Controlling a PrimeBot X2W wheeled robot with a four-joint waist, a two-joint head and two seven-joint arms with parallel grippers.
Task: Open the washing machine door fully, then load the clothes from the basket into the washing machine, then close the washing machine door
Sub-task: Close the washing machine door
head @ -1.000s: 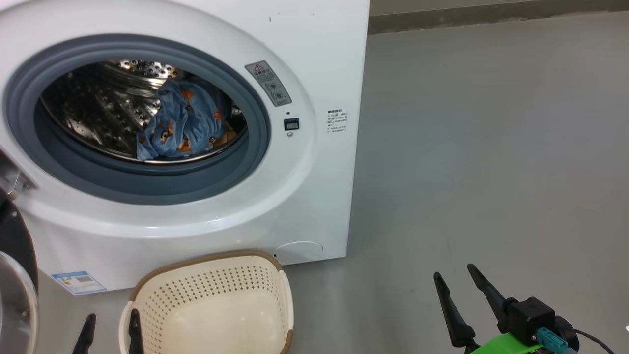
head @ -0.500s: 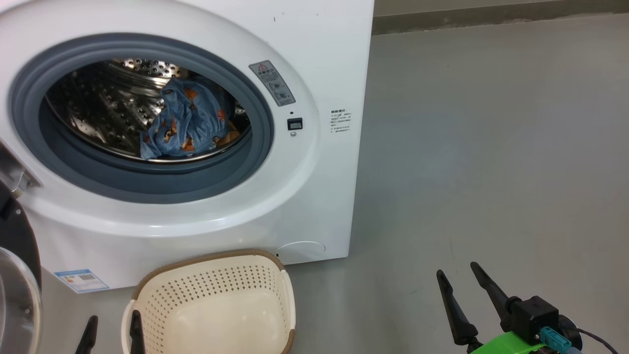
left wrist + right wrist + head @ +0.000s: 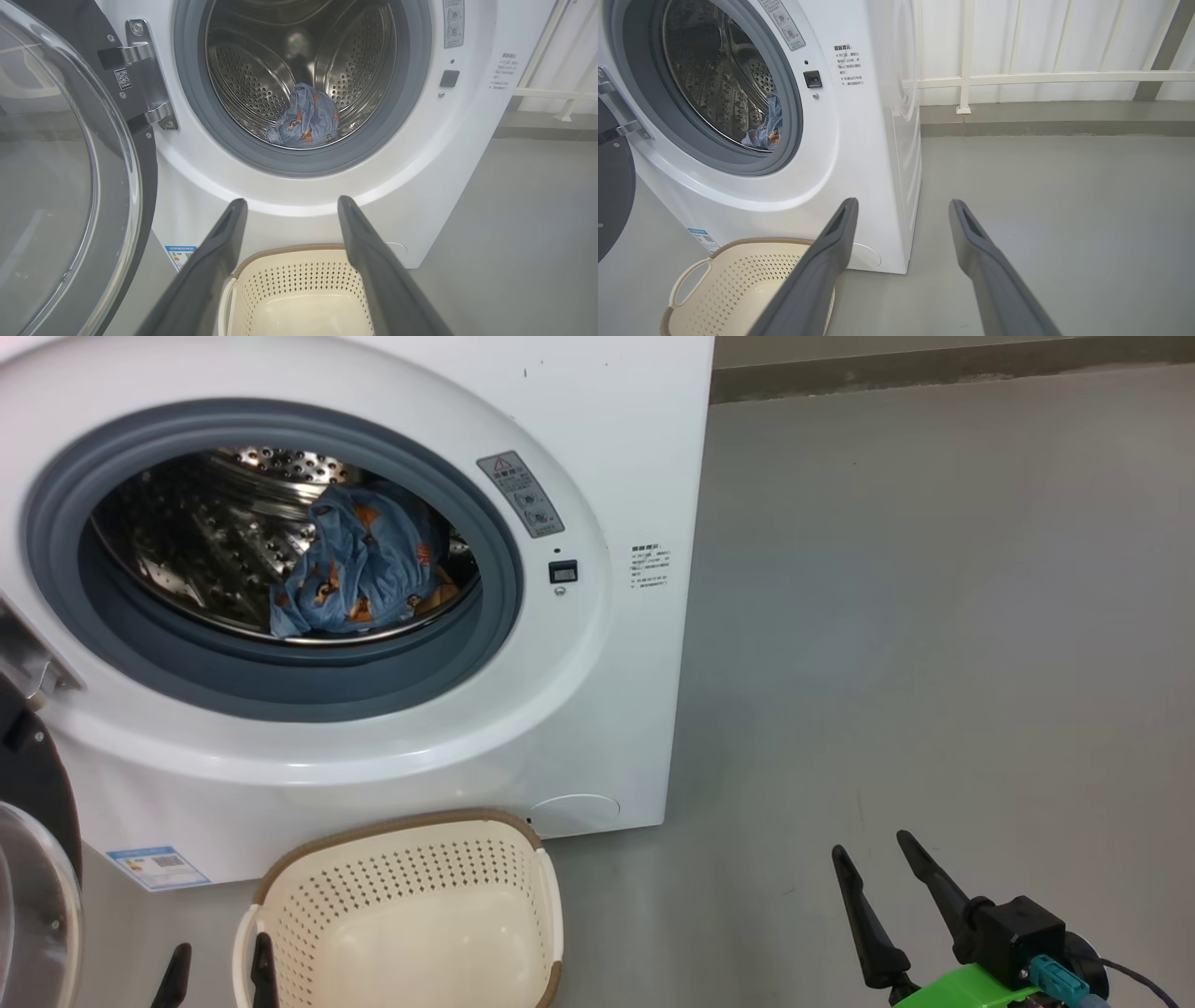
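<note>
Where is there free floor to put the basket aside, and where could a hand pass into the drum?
Grey floor right of the washing machine, ahead of the right tool, is bare. The drum is open above and left of the clothes. Crowded: lower left, where the door, basket and left tool bunch together.

Unblocked mouth of washing machine (image 3: 597,644), basket (image 3: 392,824) below.
</note>
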